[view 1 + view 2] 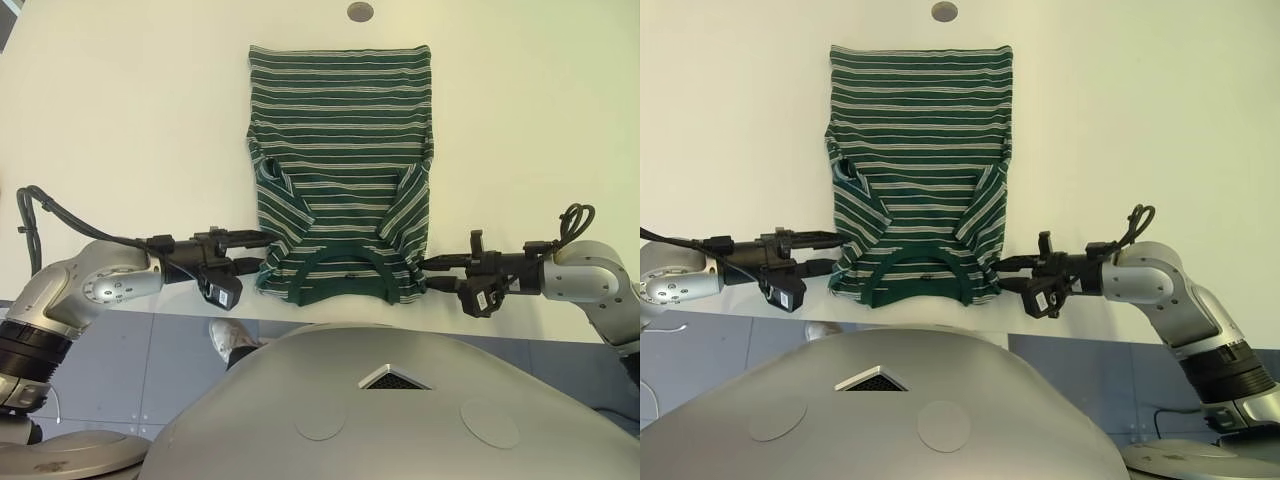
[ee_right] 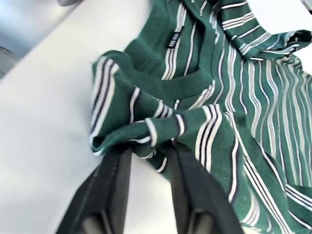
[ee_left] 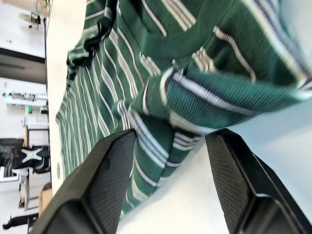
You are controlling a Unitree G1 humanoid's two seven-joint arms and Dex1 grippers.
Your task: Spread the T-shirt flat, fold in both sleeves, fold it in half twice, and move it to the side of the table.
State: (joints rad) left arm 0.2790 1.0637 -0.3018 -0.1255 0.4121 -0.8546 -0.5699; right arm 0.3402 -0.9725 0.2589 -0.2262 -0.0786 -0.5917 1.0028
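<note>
The left pincer stands wide open, its fingers straddling the near left shoulder corner of the T-shirt without gripping it. The right pincer is pinched almost closed on the near right shoulder. The T-shirt lies flat mid-tabletop, collar at the near edge, hem far, both sleeves folded in. My judgement of the risk: if only the right side lifts, the cloth would skew and the folded sleeves spill out. A shallow left bite could catch one layer only, giving a crooked half-fold.
</note>
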